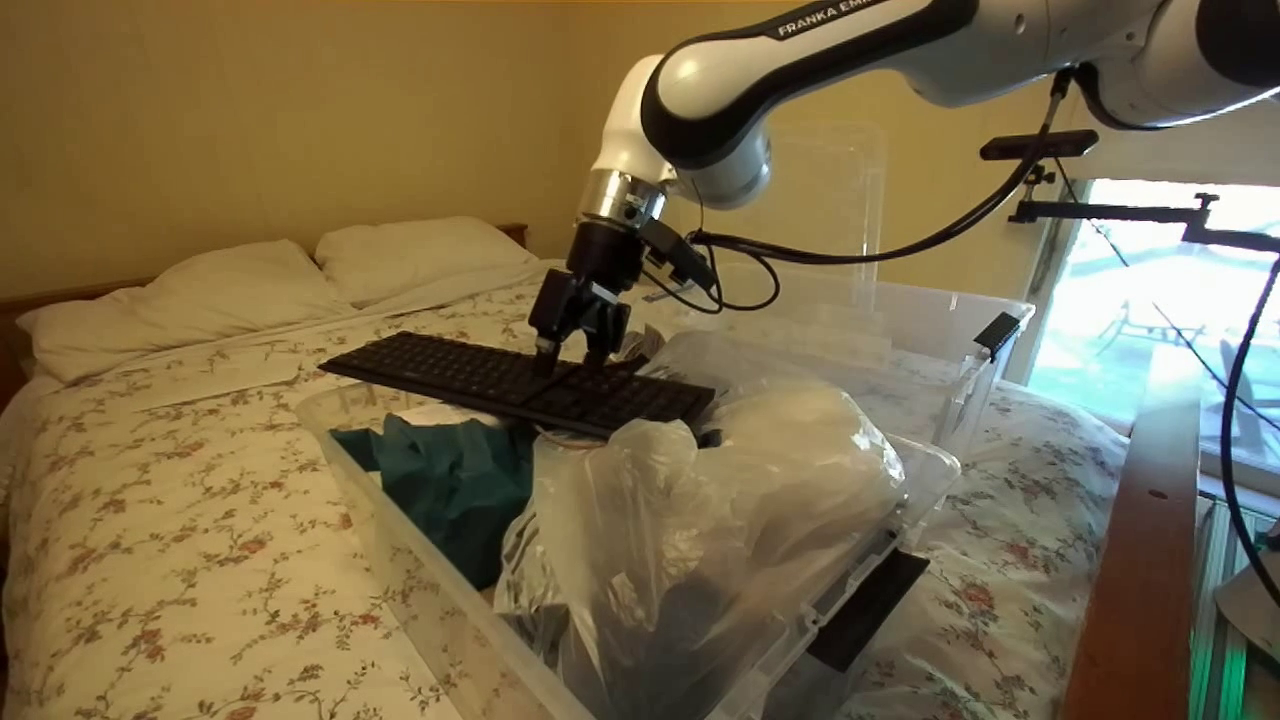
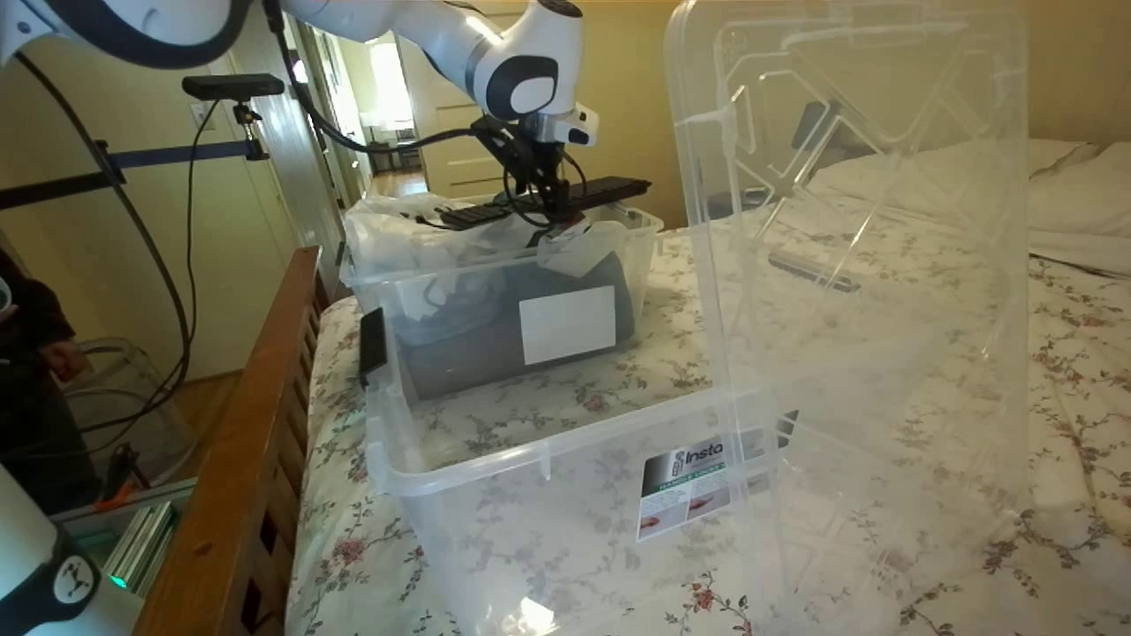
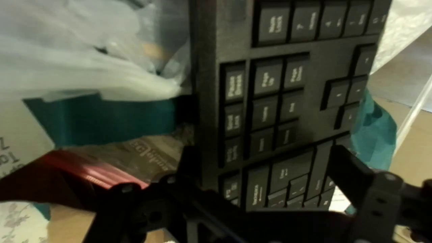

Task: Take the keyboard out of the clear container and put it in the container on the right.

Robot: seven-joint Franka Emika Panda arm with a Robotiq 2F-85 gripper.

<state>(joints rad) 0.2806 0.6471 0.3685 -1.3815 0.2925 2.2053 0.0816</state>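
Note:
The black keyboard [image 1: 440, 370] lies level with or just above the rim of the filled clear container [image 1: 450, 610], slightly tilted. It also shows in an exterior view [image 2: 614, 190] above that container's rim [image 2: 495, 263]. My gripper [image 1: 572, 368] is open across the keyboard's width, near its middle. In the wrist view, the fingers [image 3: 265, 160] sit at the two long edges of the keyboard [image 3: 263, 111], around the Enter and Backspace keys. A second clear container [image 2: 565, 450] stands beside the filled one, with bed cover showing through it. Whether the keyboard touches the contents below is hard to tell.
A white plastic bag [image 1: 700, 520] bulges above the filled container's rim, next to teal cloth [image 1: 460, 490]. The second container's clear lid [image 2: 848, 221] stands upright at its side. A wooden bed rail [image 1: 1140, 560] runs along the bed; pillows [image 1: 410, 255] lie behind.

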